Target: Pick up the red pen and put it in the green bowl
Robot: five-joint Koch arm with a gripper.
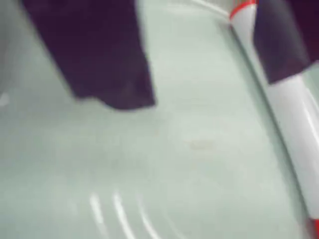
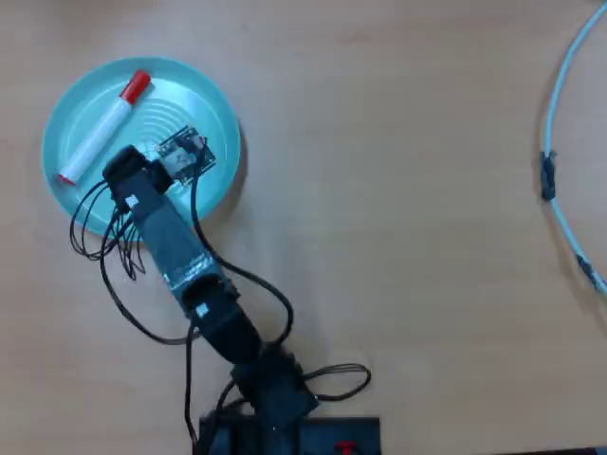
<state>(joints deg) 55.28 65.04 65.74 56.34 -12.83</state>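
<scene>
While hovering over the green bowl (image 2: pixel 213 104) near the table's (image 2: pixel 398 209) far-left corner, claw (image 1: pixel 194 64) spread open, gripping nothing; red pen (image 2: pixel 104 128) lying inside the dish by its left rim, clear of the dark fingers.

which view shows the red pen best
The overhead view: the whole red pen shows, lying in the green bowl, red cap toward the top. The wrist view is blurred and shows only part of its white barrel, crossed by a dark gripper finger.

Overhead looks straight down; wrist view hugs the green bowl (image 2: pixel 66 114) (shared).
</scene>
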